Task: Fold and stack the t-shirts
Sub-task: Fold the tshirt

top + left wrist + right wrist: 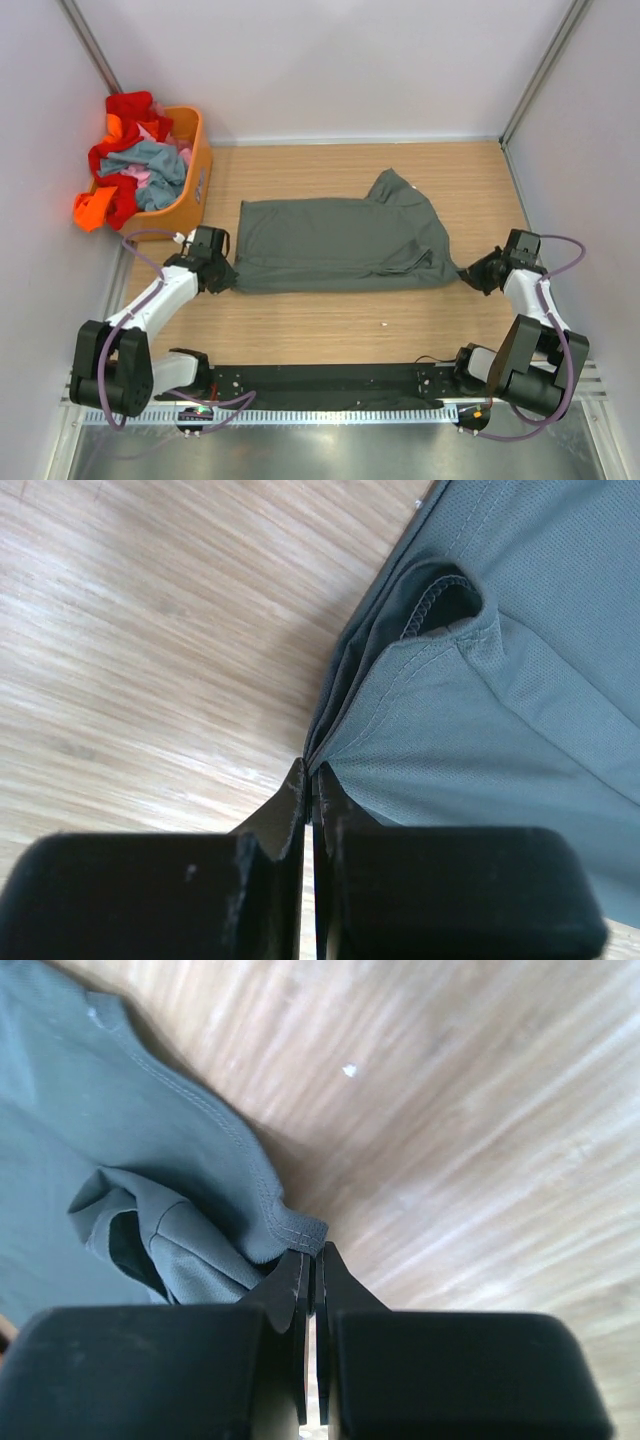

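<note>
A dark grey t-shirt [340, 245] lies spread on the wooden table, folded roughly in half with a sleeve sticking up at its far right. My left gripper [230, 272] is at the shirt's near left corner, its jaws shut on the gathered cloth [480, 740] in the left wrist view [312, 775]. At the near right corner my right gripper [466, 272] is shut on the stitched hem [300, 1228], fingertips pinching it [315, 1255]. More t-shirts [140, 160], red, orange, pink and blue-grey, are heaped in the basket.
The orange plastic basket [200, 170] stands at the far left against the wall, with cloth hanging over its left side. White walls close in the table on the left, back and right. Bare wood [340, 320] runs between the shirt and the arm bases.
</note>
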Robot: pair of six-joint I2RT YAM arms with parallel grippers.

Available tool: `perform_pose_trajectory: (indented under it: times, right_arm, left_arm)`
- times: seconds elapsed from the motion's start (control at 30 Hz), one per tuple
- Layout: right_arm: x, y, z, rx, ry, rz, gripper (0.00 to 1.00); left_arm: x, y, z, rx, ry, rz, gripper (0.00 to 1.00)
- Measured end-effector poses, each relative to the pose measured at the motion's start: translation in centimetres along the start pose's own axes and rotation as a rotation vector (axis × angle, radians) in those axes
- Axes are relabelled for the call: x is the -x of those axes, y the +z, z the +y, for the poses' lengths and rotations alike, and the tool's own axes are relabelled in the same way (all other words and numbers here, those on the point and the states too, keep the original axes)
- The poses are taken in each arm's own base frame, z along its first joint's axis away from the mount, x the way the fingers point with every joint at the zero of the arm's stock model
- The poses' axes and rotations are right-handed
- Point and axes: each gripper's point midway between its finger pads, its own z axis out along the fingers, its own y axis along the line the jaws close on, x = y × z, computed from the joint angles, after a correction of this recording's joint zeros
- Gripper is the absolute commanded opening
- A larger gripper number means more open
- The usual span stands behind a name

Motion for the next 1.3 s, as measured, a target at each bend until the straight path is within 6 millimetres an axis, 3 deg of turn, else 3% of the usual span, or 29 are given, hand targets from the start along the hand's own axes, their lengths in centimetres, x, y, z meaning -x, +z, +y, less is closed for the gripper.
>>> perform_pose_trajectory:
  times: [0.03, 0.07, 0.1, 0.13, 0.17, 0.2, 0.27, 0.37, 0.43, 0.53, 0.63, 0.7, 0.77, 0.83, 1.03, 1.3]
  right_arm:
    - [-0.1, 0.0, -0.3, -0.012, 0.0, 0.005, 0.01]
    - [-0.3, 0.0, -0.6, -0.025, -0.001, 0.008, 0.08]
    - [-0.3, 0.0, -0.8, -0.035, -0.002, 0.009, 0.47]
    - [-0.4, 0.0, -1.1, -0.045, 0.0, 0.008, 0.66]
    - [-0.3, 0.0, -1.4, -0.06, 0.004, 0.002, 0.79]
    - [-0.2, 0.0, -1.7, -0.075, 0.007, -0.003, 0.95]
    - [-0.1, -0.2, -2.2, -0.101, 0.007, -0.016, 1.0]
    - [0.5, -0.9, -2.3, -0.125, 0.003, -0.037, 1.0]
    - [1.6, -1.7, -1.6, -0.118, -0.004, -0.073, 1.0]
    - [3.7, -3.7, 0.8, -0.058, -0.031, -0.154, 0.98]
    - [4.4, -5.8, 3.7, 0.017, -0.088, -0.223, 0.91]
    - [3.1, -6.7, 6.1, 0.077, -0.154, -0.227, 0.81]
    - [0.4, -6.8, 8.3, 0.139, -0.222, -0.181, 0.72]
    - [-2.3, -6.2, 9.2, 0.173, -0.254, -0.114, 0.68]
    - [-6.9, -2.4, 6.5, 0.09, -0.247, 0.033, 0.54]
    - [-7.6, 0.3, 6.9, 0.073, -0.24, 0.069, 0.48]
  left_arm:
    - [-0.1, 0.0, 0.0, 0.0, 0.0, 0.003, 0.02]
    - [-0.2, -0.1, 0.1, -0.002, 0.001, 0.006, 0.11]
    - [-0.3, -0.2, 0.1, -0.007, 0.0, 0.008, 0.48]
    - [-0.5, -0.3, 0.2, -0.009, 0.002, 0.011, 0.65]
    - [-0.7, -0.6, 0.3, -0.01, 0.0, 0.016, 0.84]
    - [-0.9, -0.8, 0.5, -0.011, 0.003, 0.021, 0.97]
    - [-1.1, -1.6, 0.5, -0.022, -0.009, 0.029, 1.0]
    - [-0.6, -4.0, 0.1, -0.05, 0.001, 0.026, 1.0]
    - [1.3, -6.6, -1.4, -0.104, 0.031, -0.014, 1.0]
    - [5.0, -10.8, -4.1, -0.208, 0.089, -0.118, 1.0]
    - [6.5, -13.1, -4.8, -0.256, 0.161, -0.183, 1.0]
    - [6.2, -13.3, -4.4, -0.258, 0.199, -0.185, 1.0]
    - [5.3, -12.9, -4.0, -0.255, 0.222, -0.161, 1.0]
    - [4.5, -12.3, -3.5, -0.246, 0.243, -0.131, 1.0]
    - [4.1, -12.3, -2.9, -0.234, 0.253, -0.128, 1.0]
    - [4.3, -13.0, -2.8, -0.249, 0.261, -0.159, 1.0]
